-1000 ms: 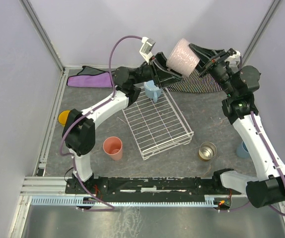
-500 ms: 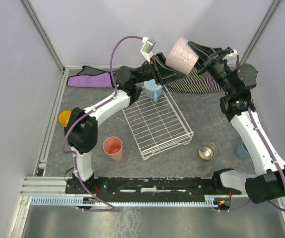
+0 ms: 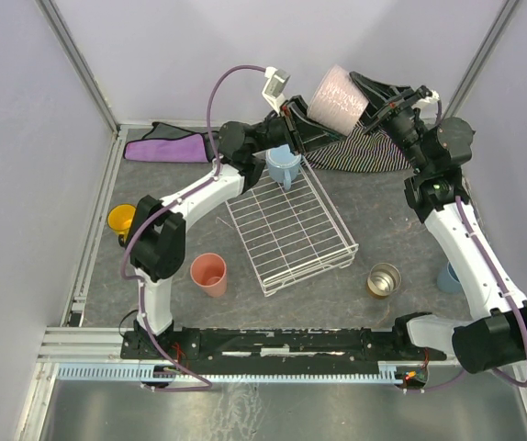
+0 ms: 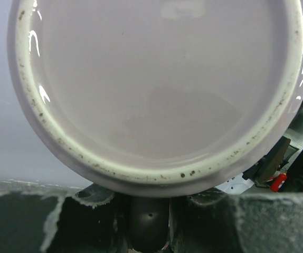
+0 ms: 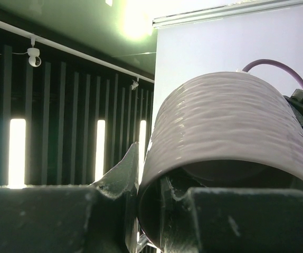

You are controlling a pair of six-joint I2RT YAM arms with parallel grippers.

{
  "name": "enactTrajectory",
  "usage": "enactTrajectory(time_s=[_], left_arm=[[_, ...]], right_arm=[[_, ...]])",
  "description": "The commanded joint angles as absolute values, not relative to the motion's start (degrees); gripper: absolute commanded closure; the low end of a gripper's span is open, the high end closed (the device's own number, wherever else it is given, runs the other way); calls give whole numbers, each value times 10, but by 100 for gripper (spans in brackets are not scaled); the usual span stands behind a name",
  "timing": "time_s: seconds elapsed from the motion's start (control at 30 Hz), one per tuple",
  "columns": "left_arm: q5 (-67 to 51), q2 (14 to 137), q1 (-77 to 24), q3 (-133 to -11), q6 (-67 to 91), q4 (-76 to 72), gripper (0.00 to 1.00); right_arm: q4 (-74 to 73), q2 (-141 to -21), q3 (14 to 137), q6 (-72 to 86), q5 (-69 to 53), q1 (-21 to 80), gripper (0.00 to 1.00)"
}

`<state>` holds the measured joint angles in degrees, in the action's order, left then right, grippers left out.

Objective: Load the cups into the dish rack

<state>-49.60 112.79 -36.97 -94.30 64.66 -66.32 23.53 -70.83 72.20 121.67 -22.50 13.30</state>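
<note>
Far left on the table: yellow mug (image 3: pixel 121 219), then salmon tumbler (image 3: pixel 210 274), both outside the dish rack (image 3: pixel 286 230). Only the light blue mug (image 3: pixel 282 167) is in, at the rack's far corner. (Kim)

Pink mug (image 3: pixel 340 99)? (Ravi)

Up in the air above the rack's far end, tipped on its side, between both tools. Left tool (image 3: pixel 302 130) is at its base. The left wrist view is all mug bottom, but that tool grips it. Right tool (image 3: pixel 370 99) is clamped on the rim: one finger (image 5: pixel 122 179) outside the wall, the other inside. (Kim)

Looks like a handover, right to left. (Ravi)

My read too. To do it well, the left tool needs a square, firm hold on the body before the right lets go. It's glazed and round, so a shallow pinch at the base would likely slip or let it swing. Right opens only once left is seated, then backs straight off along the mug's axis so the inner finger doesn't drag the rim. (Kim)

And the drop? (Ravi)

Free grid beside the light blue mug, not touching it. Low and slow; the wire could tip it. (Kim)

Right side? (Ravi)

Metal cup (image 3: pixel 384 279) is just off the rack's near right corner. Blue tumbler (image 3: pixel 447 276) is half hidden behind the right arm. Both on the table, not loaded. (Kim)
</note>
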Motion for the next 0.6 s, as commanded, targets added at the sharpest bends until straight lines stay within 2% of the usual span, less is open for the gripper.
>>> enactTrajectory(time_s=[0.0, 0.03, 0.1, 0.17, 0.33, 0.57], left_arm=[[-494, 1115, -393, -968, 654, -645, 97], [-492, 1109, -393, -962, 644, -632, 97], [-489, 1100, -393, -954, 627, -613, 97], [-490, 1096, -392, -950, 625, -612, 97], [-488, 1092, -393, -944, 623, -611, 97], [-471, 1081, -393, -965, 619, -538, 97]], right_arm=[[311, -714, 736, 1220, -215, 147, 99], [310, -712, 732, 1216, -216, 147, 97], [305, -710, 725, 1210, -218, 147, 83], [301, -710, 722, 1203, -222, 147, 81], [288, -715, 729, 1190, -231, 147, 97], [258, -715, 732, 1159, -247, 147, 99]])
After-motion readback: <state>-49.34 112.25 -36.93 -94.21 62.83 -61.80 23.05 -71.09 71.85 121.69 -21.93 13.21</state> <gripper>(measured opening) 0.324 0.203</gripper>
